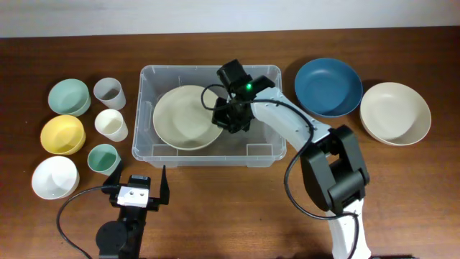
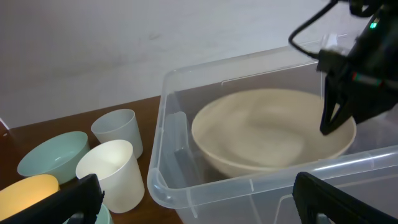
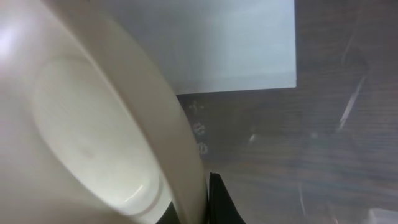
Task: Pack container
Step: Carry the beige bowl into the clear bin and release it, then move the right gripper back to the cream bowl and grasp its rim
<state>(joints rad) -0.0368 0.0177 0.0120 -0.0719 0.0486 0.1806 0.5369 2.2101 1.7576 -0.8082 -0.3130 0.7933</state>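
Our right claw (image 1: 231, 115) sits at the right rim of the cream bowl (image 1: 183, 119); we cannot tell whether it pinches the rim or merely brackets it. The bowl sits upright in the container (image 1: 208, 70), mid-table toward the far edge, and we judge it a base for nesting others. Nothing else is inside. Our left claw (image 1: 139, 184) hangs spread wide and empty at the near edge.

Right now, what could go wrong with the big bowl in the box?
The right pincer sits at the rim of the bowl, so the bowl might tip or slide if the pincer moves roughly. The arm also reaches over the wall of the container and might knock it when pulling out.
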